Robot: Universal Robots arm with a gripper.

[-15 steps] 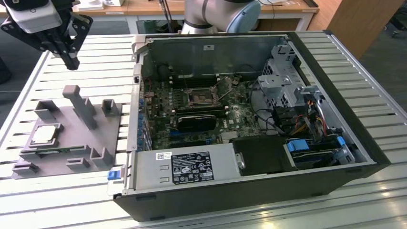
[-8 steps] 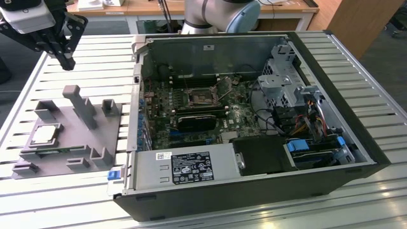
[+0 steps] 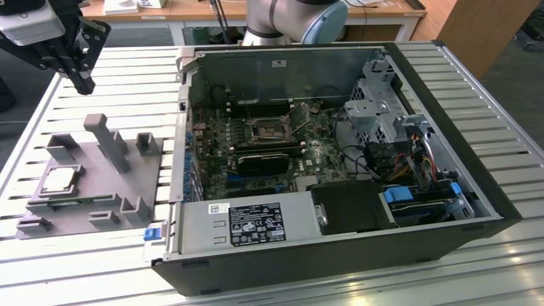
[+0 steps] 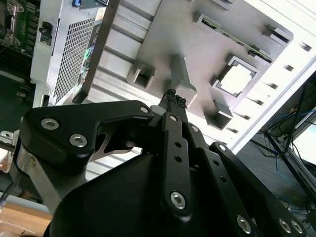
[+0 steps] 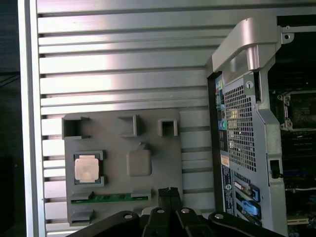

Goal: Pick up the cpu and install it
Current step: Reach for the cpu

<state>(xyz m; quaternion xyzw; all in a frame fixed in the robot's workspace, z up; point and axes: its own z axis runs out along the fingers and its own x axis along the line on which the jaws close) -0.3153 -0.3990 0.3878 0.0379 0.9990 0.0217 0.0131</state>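
Gripper: closest to the lens in both wrist views. Its fingertips are drawn together with nothing between them.
Gripper position: in the exterior view it hangs above the slatted table, at about 12 o'clock from the grey fixture tray, and touches nothing.
Cpu: lies flat with its silvery plate up in a square nest on the tray. It is at about 6 o'clock from the gripper in the exterior view and well apart from it.
Tray: rests on the table just beside the open computer case, at the case's 9 o'clock.
Socket: a dark square frame on the board inside the case, at about 2 o'clock from the cpu. Whether its frame is open cannot be told.
Done: nothing as judged, since the cpu is not yet grasped.
Left: both the pick-up and the seating in the socket.
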